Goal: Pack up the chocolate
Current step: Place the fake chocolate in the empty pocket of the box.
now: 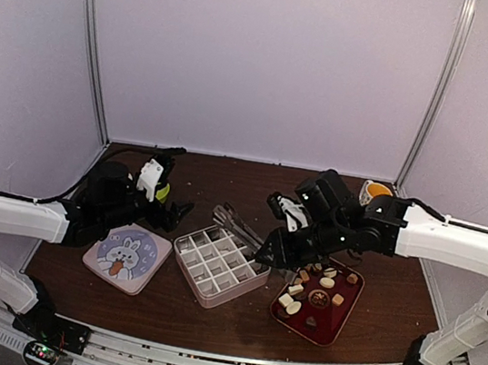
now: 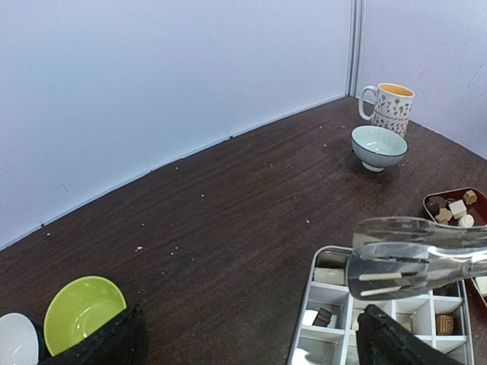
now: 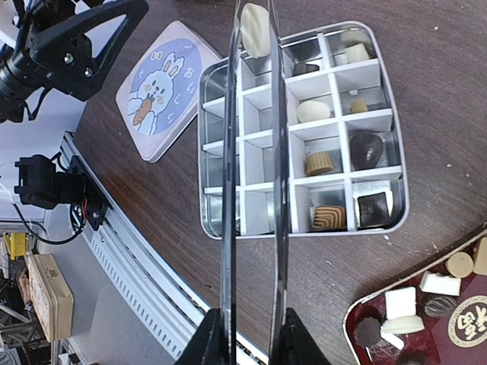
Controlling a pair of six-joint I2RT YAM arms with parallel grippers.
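At nine o'clock on the table [image 1: 227, 175], the left gripper [image 1: 173, 214] hovers with its jaws spread wide and nothing between them. In its wrist view a green bowl [image 2: 80, 310] and a white bowl [image 2: 15, 340] sit at its eight o'clock. Just at its seven o'clock in the top view lies the bunny lid [image 1: 127, 257], flat on the wood. The divided tin [image 1: 218, 266] stands beside the lid, at the table's six o'clock. Several of its cells hold chocolate [image 3: 329, 217], in tan, dark and cream, one piece to a cell; the other cells are bare.

Over the tin run the tongs [image 3: 251, 190], their blades closed on a cream-white piece [image 3: 255, 30] at the tips. The piece hangs over the tin's rim at twelve o'clock in the right wrist view. The right gripper [image 3: 251, 342] is clamped around the tongs' handles.

At the tin's three o'clock the red tray [image 1: 340, 318] carries loose chocolate. A pale blue bowl [image 2: 378, 146] and a mug [image 2: 389, 106] stand together at the table's one o'clock.
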